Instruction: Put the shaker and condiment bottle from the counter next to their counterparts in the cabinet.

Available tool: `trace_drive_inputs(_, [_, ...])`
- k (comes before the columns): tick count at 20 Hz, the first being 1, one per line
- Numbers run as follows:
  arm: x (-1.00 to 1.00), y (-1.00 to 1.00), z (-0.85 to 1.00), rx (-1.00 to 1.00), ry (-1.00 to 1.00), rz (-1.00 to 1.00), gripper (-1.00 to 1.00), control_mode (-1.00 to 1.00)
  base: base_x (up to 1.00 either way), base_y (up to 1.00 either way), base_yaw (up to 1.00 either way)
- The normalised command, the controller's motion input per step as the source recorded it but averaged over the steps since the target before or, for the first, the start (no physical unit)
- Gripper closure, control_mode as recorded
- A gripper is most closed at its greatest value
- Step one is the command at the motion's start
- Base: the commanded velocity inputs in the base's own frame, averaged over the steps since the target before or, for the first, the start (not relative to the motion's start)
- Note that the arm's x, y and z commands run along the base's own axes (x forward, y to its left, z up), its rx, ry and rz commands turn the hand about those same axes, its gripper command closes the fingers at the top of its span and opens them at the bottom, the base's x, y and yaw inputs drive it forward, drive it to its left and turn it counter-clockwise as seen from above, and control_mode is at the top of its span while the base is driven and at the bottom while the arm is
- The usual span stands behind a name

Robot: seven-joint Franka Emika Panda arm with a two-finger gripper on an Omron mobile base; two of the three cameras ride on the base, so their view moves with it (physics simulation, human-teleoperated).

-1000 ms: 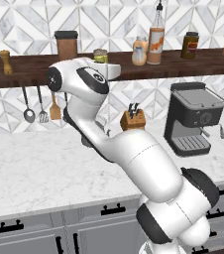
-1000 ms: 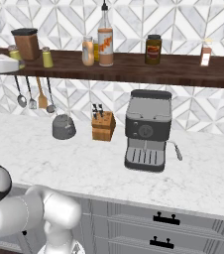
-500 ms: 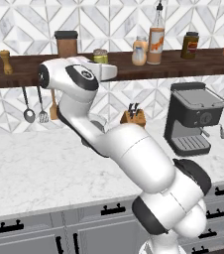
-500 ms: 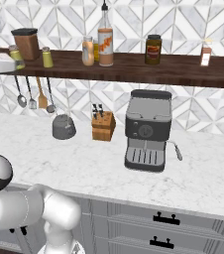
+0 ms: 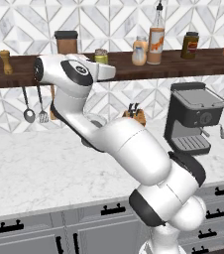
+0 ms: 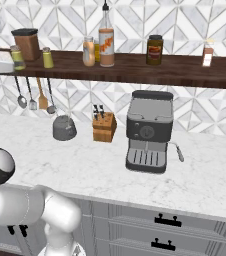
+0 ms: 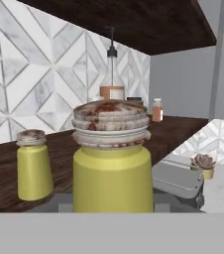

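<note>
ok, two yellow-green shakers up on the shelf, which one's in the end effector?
The left one in the right base view, by the brown canister; in the hand view it looms large between the end effector fingers. The other shaker stands free beside it.

The shaker (image 7: 113, 163), yellow-green with a grey metal cap, is seen upright and close, just above the dark wooden cabinet (image 6: 135, 67) shelf. Its matching counterpart (image 7: 33, 166) stands beside it. The tall condiment bottle (image 6: 106, 35) is placed upright beside the squat orange bottle (image 6: 89, 51).
</note>
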Motion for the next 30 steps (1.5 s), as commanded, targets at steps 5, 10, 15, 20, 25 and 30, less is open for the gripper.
trace_drive_inputs(5, [0.04, -0.12, 0.00, 0.07, -0.01, -0.04, 1.00, -1.00, 0.00, 0.00, 0.00])
trace_drive_inputs(10, [0.00, -0.22, 0.00, 0.08, -0.03, 0.00, 1.00, -1.00, 0.00, 0.00, 0.00])
trace_drive_inputs(15, [0.00, -0.11, -0.07, 0.06, 0.00, 0.00, 1.00, -1.00, 0.00, 0.00, 0.00])
trace_drive_inputs(20, [0.00, -0.11, -0.14, 0.05, 0.00, 0.00, 1.00, -1.00, 0.00, 0.00, 0.00])
trace_drive_inputs(25, [0.07, -0.01, -0.14, 0.05, 0.00, 0.00, 1.00, -1.00, 0.00, 0.00, 0.00])
trace_drive_inputs(30, [0.24, 0.00, -0.06, 0.05, 0.00, 0.00, 1.00, -1.00, 0.00, 0.00, 0.00])
